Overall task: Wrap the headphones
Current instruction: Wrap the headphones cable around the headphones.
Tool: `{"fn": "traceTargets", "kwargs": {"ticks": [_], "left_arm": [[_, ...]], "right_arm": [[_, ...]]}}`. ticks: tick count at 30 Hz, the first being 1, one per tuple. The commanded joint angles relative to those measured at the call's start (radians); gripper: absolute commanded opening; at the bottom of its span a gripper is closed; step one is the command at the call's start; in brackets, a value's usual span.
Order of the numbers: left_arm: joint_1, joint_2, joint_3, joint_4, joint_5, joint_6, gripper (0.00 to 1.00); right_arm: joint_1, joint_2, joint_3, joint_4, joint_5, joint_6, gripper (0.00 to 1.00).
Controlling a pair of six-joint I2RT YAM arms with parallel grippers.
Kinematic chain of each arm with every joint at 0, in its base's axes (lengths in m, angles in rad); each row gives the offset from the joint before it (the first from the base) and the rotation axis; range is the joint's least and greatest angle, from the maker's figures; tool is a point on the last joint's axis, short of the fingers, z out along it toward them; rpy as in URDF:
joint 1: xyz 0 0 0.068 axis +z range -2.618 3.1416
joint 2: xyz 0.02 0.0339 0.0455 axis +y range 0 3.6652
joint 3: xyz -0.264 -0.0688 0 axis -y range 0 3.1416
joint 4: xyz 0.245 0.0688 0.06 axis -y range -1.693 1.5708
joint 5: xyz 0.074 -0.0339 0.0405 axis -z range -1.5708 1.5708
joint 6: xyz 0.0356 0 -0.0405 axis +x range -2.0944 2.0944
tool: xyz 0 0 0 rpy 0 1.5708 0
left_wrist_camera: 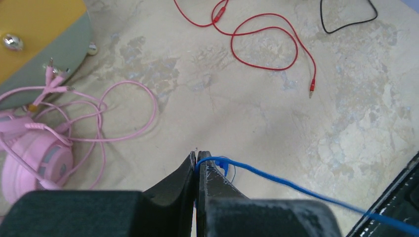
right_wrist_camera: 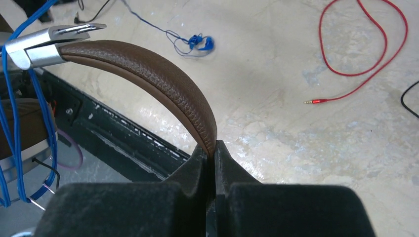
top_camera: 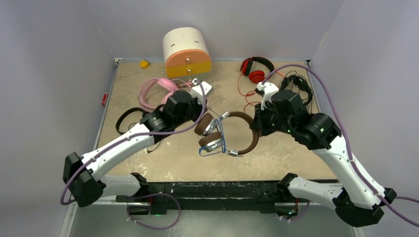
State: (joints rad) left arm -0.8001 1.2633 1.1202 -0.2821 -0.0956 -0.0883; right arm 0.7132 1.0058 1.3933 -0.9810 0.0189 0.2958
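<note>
Centre blocked: brown headphones (top_camera: 249, 147) mid-table, blue cable (left_wrist_camera: 296, 186) strung from them toward the rear left. Left rear crowded by pink headphones (top_camera: 150, 91) and their loose loops. Red cable (left_wrist_camera: 262, 67) sprawls over right rear. Drawer box (top_camera: 187, 52) closes back centre. Bare table (top_camera: 173, 165): near strip; gap between box and red headphones (top_camera: 256, 66).

The bench (top_camera: 188, 158) was lit brightly and evenly from above; soft shadows and mild glare were seen on it.

Brown silver-hinged headphones (top_camera: 255, 138) mid-table, blue cable (left_wrist_camera: 296, 185) around earcups (top_camera: 207, 132).
</note>
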Motion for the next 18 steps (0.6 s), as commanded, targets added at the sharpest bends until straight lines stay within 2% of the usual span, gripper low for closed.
{"fn": "traceTargets", "kwargs": {"ticks": [1,5,10,15,18], "left_arm": [[0.010,-0.102,-0.114,0.202,0.060,-0.104,0.01],[0.011,-0.151,-0.227,0.352,0.133,-0.174,0.13],[0.012,-0.198,-0.321,0.427,0.146,-0.268,0.24],[0.018,-0.249,-0.443,0.539,0.124,-0.324,0.48],[0.022,-0.224,-0.461,0.545,0.142,-0.309,0.57]], "right_arm": [[0.002,-0.004,0.077,-0.005,0.078,0.090,0.00],[0.003,0.000,0.120,0.021,0.057,0.112,0.00],[0.003,0.019,0.194,0.025,0.051,0.128,0.00],[0.004,0.048,0.271,0.028,0.065,0.144,0.00],[0.004,0.078,0.325,0.023,0.069,0.147,0.00]]}}
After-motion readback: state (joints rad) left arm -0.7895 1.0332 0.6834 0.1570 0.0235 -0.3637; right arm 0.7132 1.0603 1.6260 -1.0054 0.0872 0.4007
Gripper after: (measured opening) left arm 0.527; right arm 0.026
